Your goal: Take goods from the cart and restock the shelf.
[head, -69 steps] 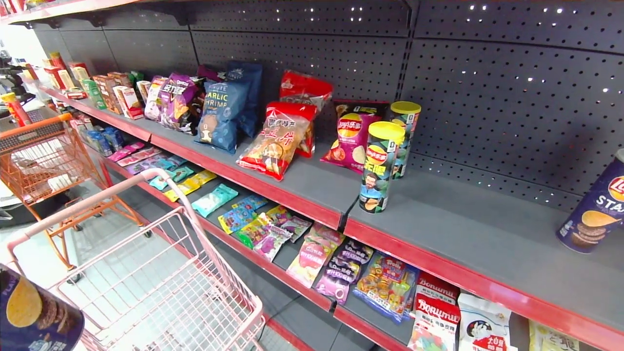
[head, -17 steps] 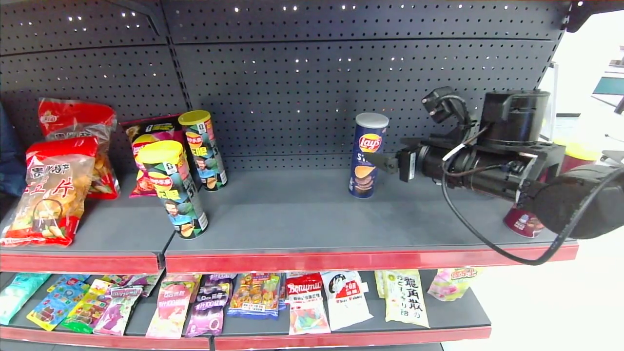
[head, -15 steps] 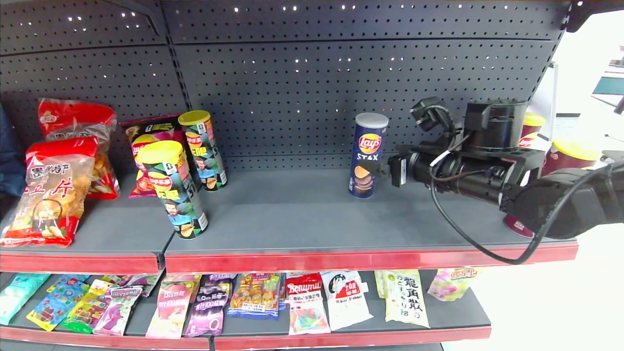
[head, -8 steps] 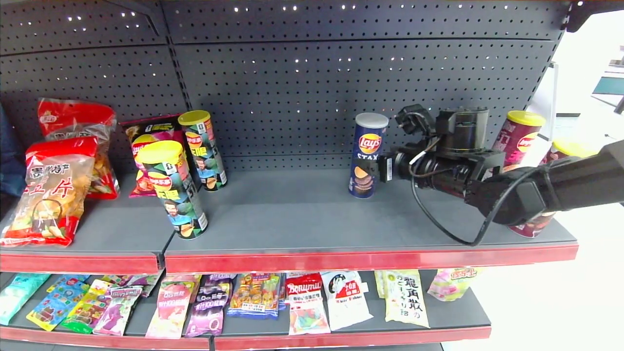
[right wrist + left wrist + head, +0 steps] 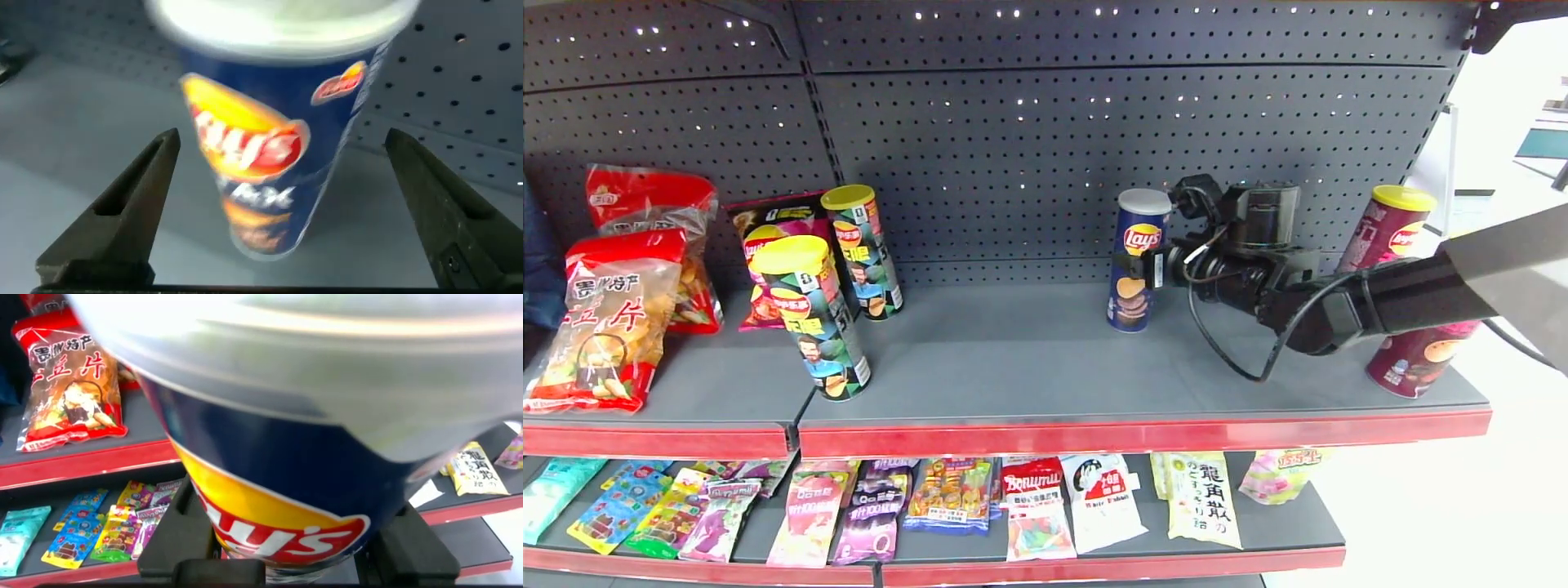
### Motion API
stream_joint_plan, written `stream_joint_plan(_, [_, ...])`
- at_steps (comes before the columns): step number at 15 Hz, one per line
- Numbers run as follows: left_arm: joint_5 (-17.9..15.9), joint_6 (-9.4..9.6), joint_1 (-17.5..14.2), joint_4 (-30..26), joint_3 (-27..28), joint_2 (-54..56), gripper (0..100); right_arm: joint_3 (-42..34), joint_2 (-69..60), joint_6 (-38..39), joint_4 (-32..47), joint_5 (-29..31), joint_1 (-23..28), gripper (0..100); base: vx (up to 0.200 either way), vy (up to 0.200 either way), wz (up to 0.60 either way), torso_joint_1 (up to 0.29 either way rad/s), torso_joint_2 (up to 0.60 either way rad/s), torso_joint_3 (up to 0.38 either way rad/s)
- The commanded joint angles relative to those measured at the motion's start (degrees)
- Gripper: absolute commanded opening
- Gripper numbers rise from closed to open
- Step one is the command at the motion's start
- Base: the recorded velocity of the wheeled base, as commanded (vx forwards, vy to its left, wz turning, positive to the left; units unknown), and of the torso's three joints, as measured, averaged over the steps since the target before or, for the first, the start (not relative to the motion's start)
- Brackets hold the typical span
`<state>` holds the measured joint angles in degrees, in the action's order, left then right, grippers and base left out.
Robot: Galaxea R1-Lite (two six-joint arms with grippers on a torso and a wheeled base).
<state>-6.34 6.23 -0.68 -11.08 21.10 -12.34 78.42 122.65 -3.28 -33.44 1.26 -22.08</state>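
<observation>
Standing upright on the grey shelf (image 5: 1029, 367), close to the perforated back panel, is the blue can (image 5: 1137, 261). The right gripper (image 5: 1129, 268) is level with its middle, with the arm coming in from the can's right. In the right wrist view the 2 fingers (image 5: 114, 220) are spread wide, 1 on each side of the blue can (image 5: 278, 147), and a gap shows between each finger and the can.

The left gripper (image 5: 298, 547) carries a second blue can (image 5: 278, 457), its dark fingers (image 5: 184, 539) pressed against the can's sides. How far this second can sits from the blue can cannot be judged.

Right of the blue can, beyond the arm, stands a maroon can (image 5: 1390, 233) with a yellow lid, and the lower part of another maroon can (image 5: 1413, 359) shows below the arm. Well to the left of the blue can are 2 green cans (image 5: 813, 318) with yellow lids, and farther left lie red snack bags (image 5: 605, 318). Below the blue can, candy packets (image 5: 947, 494) lie in a row on the lower shelf (image 5: 1282, 531).
</observation>
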Motion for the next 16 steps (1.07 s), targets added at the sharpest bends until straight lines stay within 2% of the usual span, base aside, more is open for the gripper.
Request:
stream_joint_plan(1, [0.01,0.01,-0.02,0.01,-0.01,-0.14,0,2.70,2.42,0.47,-0.05,0.24,0.19,100,0.000,0.000,0.00,0.000,0.00,0.000])
stream_joint_plan(14, [0.01,0.01,-0.02,-0.08,-0.18,-0.14,0,13.60,8.66,0.73,-0.22,3.49,-0.95,100,0.000,0.000,0.00,0.000,0.00,0.000])
stream_joint_plan(15, [0.01,0.01,-0.02,-0.08,-0.18,-0.14,0,13.34,8.48,0.73,-0.14,3.84,-1.21,0,0.000,0.000,0.00,0.000,0.00,0.000])
stream_joint_plan(16, [0.01,0.01,-0.02,-0.08,-0.18,-0.06,0,12.98,8.31,0.73,-0.22,4.11,-1.74,0,0.000,0.000,0.00,0.000,0.00,0.000])
